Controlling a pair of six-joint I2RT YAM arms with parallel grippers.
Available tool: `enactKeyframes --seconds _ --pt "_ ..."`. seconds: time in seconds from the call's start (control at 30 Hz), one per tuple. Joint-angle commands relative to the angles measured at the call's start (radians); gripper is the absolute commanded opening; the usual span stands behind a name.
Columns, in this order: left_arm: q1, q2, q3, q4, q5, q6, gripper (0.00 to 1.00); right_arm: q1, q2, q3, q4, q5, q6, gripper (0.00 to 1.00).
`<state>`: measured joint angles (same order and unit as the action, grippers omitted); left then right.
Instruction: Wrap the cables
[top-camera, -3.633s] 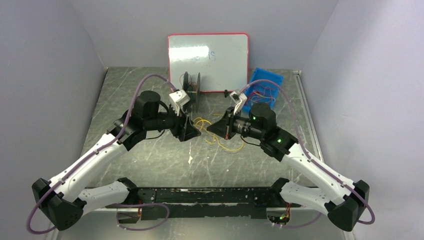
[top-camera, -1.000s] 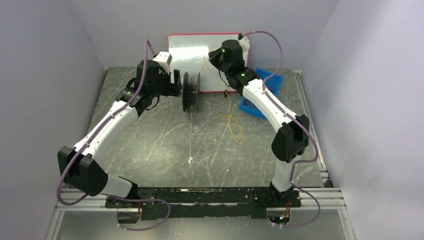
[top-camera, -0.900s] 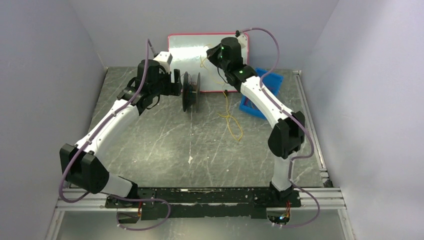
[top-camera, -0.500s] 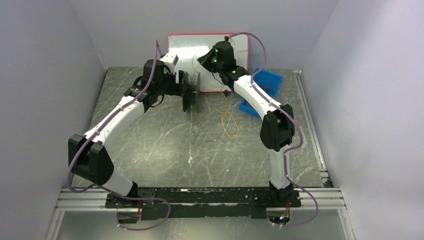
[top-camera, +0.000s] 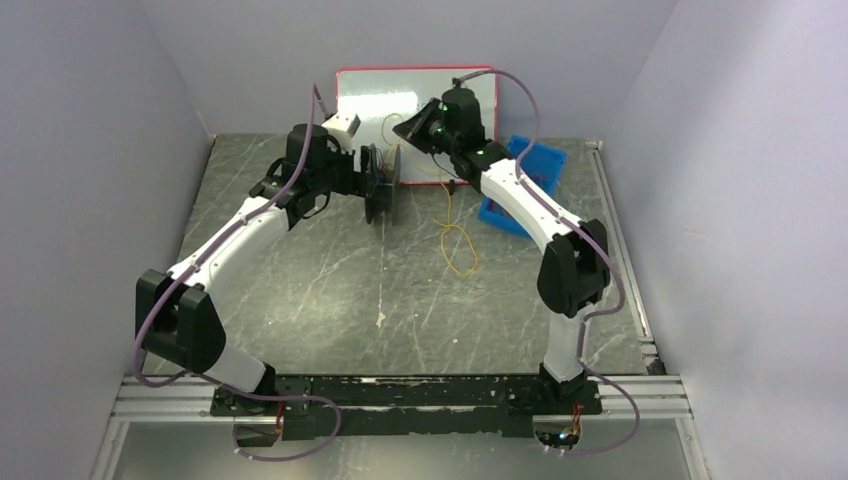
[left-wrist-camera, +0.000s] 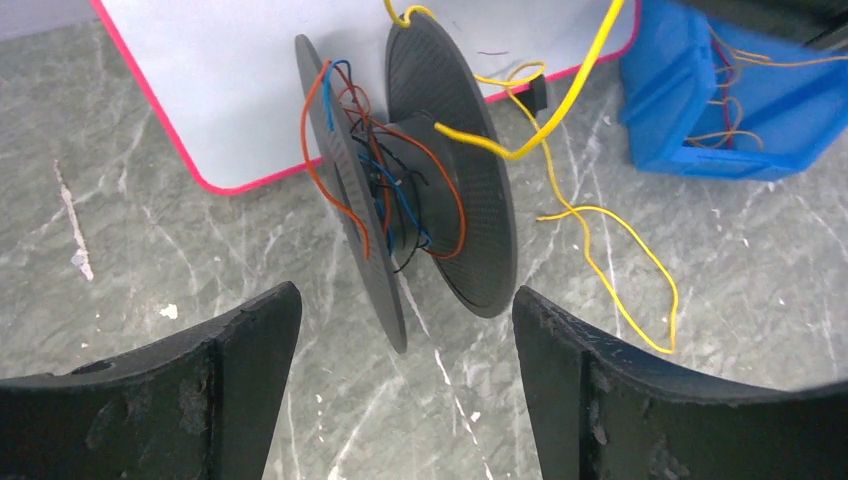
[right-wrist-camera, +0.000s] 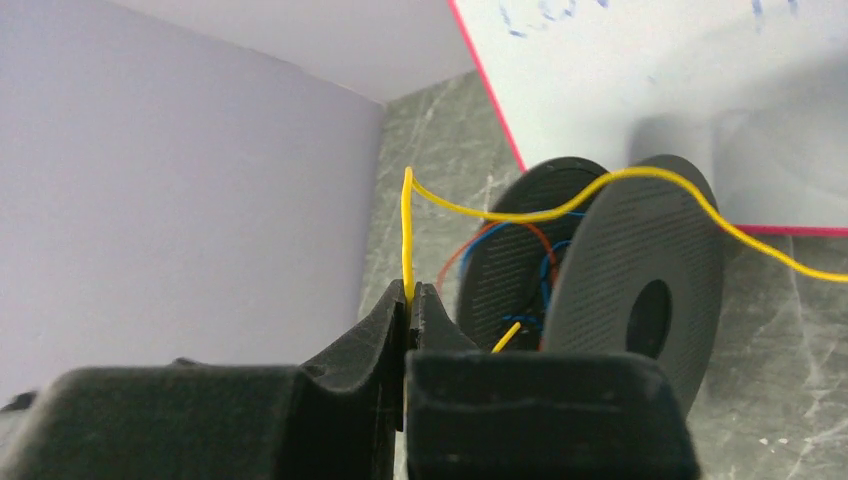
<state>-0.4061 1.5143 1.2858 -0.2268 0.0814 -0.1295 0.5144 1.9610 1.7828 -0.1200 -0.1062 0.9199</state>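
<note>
Since the frame a few seconds earlier, both arms have left the middle of the worktop (top-camera: 350, 290) and now reach to its far end, where a black spool (top-camera: 383, 185) stands on edge in front of a white board with a pink rim (top-camera: 440, 100). The left pincer (top-camera: 362, 172) sits just left of the spool with its jaws spread wide and grasping nothing; in its wrist view the spool (left-wrist-camera: 440, 170) shows in the gap beyond the two dark fingers (left-wrist-camera: 230, 390). The right pincer (top-camera: 405, 128) hangs just above and right of the spool, clenched on the yellow cable (right-wrist-camera: 560, 210), which rises from the pinched tips (right-wrist-camera: 410, 300) and arches over the spool's nearer disc (right-wrist-camera: 630, 270). From the spool the yellow cable (top-camera: 455, 235) trails down to the right and lies in loose loops on the worktop. Orange and blue cables (left-wrist-camera: 340, 150) are tangled around the spool's hub between its two discs. A blue bin (top-camera: 520, 175) holding more thin wires sits well to the right of the spool.
</note>
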Motion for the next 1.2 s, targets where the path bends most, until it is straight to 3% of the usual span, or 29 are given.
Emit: enactKeyframes --seconds 0.0,0.3,0.5,0.67,0.87,1.17 --pt "0.007 -0.093 -0.019 0.059 0.1 0.008 0.82 -0.002 -0.114 -0.019 0.049 -0.013 -0.022 0.0" --pt "0.007 -0.256 -0.076 0.076 0.374 0.004 0.84 0.001 -0.319 -0.19 0.069 -0.042 -0.01 0.0" --pt "-0.01 -0.272 -0.039 0.014 0.52 0.034 0.84 0.028 -0.455 -0.311 0.063 -0.106 -0.006 0.0" --pt "-0.089 -0.282 -0.028 -0.018 0.545 0.077 0.84 0.065 -0.54 -0.404 0.042 -0.129 -0.006 0.0" --pt "-0.163 -0.286 -0.023 -0.071 0.458 0.136 0.84 0.089 -0.614 -0.522 0.064 -0.218 0.012 0.0" --pt "-0.206 -0.307 -0.054 -0.141 0.537 0.192 0.82 0.091 -0.689 -0.609 0.09 -0.298 0.034 0.0"
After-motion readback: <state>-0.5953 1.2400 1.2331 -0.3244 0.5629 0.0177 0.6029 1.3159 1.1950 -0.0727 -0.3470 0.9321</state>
